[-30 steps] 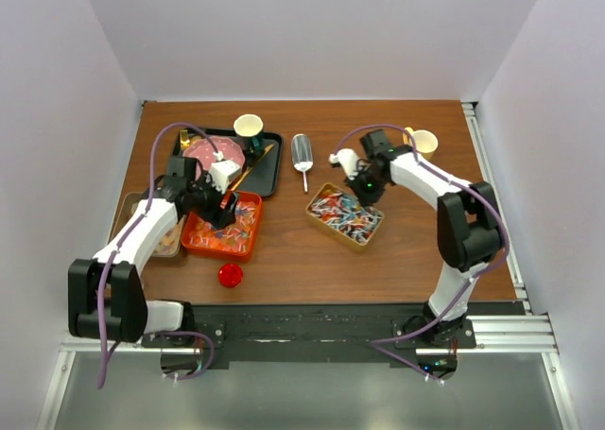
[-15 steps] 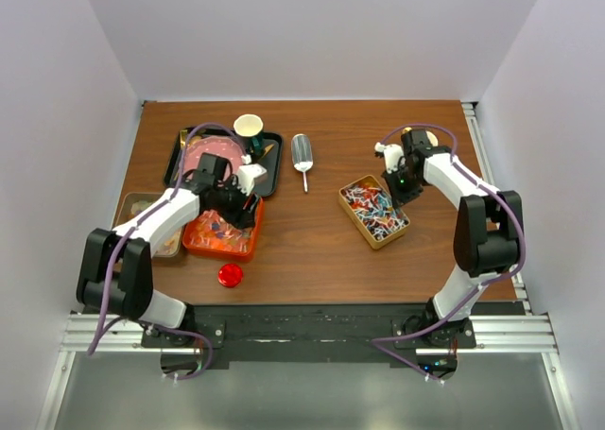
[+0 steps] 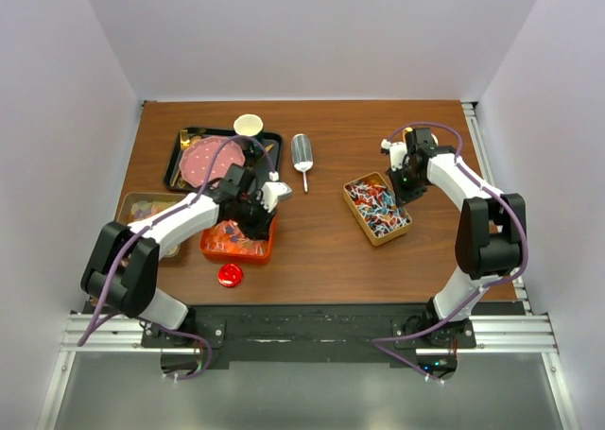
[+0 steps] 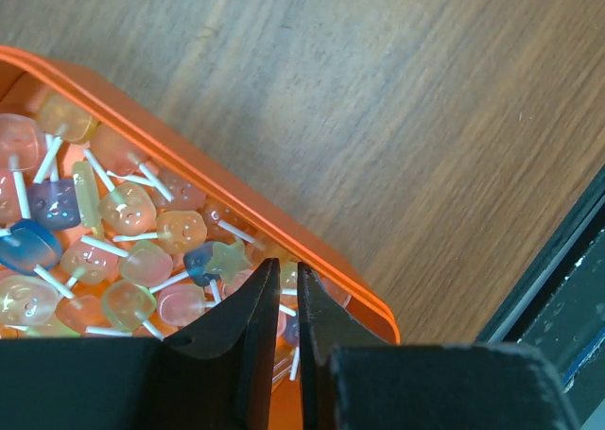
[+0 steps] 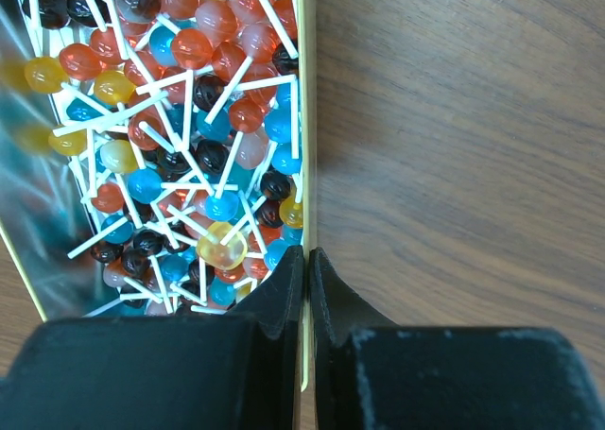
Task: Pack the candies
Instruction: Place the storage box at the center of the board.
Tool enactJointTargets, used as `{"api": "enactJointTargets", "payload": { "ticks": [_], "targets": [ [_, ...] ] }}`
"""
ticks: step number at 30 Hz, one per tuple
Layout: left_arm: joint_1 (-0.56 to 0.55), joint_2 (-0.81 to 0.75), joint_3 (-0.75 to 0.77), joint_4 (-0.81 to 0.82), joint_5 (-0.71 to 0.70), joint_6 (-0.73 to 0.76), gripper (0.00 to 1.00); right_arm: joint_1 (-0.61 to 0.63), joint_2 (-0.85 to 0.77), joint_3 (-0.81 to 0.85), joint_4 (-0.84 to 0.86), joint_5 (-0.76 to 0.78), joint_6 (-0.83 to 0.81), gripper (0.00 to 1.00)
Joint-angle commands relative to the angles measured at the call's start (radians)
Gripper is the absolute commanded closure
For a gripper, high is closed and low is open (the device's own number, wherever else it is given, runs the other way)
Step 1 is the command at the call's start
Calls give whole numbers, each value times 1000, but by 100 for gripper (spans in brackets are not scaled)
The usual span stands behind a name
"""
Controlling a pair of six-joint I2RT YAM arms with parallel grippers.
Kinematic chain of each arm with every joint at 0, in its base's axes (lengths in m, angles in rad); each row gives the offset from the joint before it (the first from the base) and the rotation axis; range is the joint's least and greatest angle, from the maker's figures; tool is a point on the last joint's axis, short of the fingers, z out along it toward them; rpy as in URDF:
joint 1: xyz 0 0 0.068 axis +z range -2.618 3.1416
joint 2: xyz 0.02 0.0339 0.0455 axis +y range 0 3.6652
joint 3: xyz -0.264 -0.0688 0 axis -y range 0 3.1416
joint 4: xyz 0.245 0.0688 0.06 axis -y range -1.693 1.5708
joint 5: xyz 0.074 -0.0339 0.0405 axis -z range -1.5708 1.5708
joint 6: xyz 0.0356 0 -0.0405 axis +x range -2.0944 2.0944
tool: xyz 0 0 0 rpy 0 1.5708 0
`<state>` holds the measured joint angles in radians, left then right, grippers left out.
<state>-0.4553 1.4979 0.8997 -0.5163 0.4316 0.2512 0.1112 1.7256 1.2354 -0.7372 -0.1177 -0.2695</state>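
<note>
Handling containers rather than sweets is what both arms are about. The right gripper has its jaws pressed together on the thin wall of the gold tin, one finger inside and one outside. The left gripper has its jaws at a narrow slit inside the orange tray; they appear to press against its right wall, though the contact itself is hidden. Take the metal scoop in the middle of the tabletop as the mark. The tin lies to its right and a little nearer the arms, its long axis running from far-left to near-right. The right gripper is on the long side turned away from the scoop, so the tin's body lies scoop-ward of it. The tray lies left of the scoop and nearer the arms, with the left gripper at its right wall, its body stretching away leftward. The tin is heaped with candies, round red, blue, dark and yellow ones on white sticks; the tray holds pale pastel candies, also on sticks. Each arm is nearest its own container. Any pull, I judge, will slide container and contents together, and a tilt at the wall could spill them. Just left of the scoop sits a black tray bearing a pink plate, and a red disc lies nearer the arms than the orange tray.
</note>
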Motion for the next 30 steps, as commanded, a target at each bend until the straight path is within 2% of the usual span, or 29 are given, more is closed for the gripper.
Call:
{"api": "enactJointTargets", "payload": {
  "ticks": [1,4,5,6,8,11,14,18,22,26,27,28,30],
  "targets": [
    [-40,-13,-1,-1,27,5,81,-1,-67,-1,18,1,24,100],
    [-89,15,27,1,10,2,76,-1,-69,4,4,4,27,100],
    [-100,30,63,-11,-16,-10,66,-1,-72,7,-2,7,33,100],
    [-102,33,83,-30,-40,-42,60,-2,-77,12,-7,9,35,100],
    [-102,36,141,-132,-120,-72,48,-4,-98,10,-8,7,32,100],
    [-98,42,200,-287,-198,-127,40,-5,-115,3,-5,15,26,100],
    [-94,-10,211,-304,-185,-141,38,-14,-126,-20,13,56,48,100],
    [-94,-44,222,-193,-134,-214,36,-30,-135,-56,42,67,102,100],
    [-94,36,269,-111,-110,-244,35,-36,-115,-79,64,70,141,100],
    [-94,166,364,-128,-143,-285,37,-38,-92,-67,59,72,144,100],
    [-94,182,378,-133,-151,-296,38,-36,-95,-63,59,73,141,95],
    [-94,206,389,-137,-157,-297,39,-36,-112,-59,59,79,141,78],
    [-95,223,407,-139,-168,-306,44,-36,-133,-56,58,92,138,67]
  ]
}}
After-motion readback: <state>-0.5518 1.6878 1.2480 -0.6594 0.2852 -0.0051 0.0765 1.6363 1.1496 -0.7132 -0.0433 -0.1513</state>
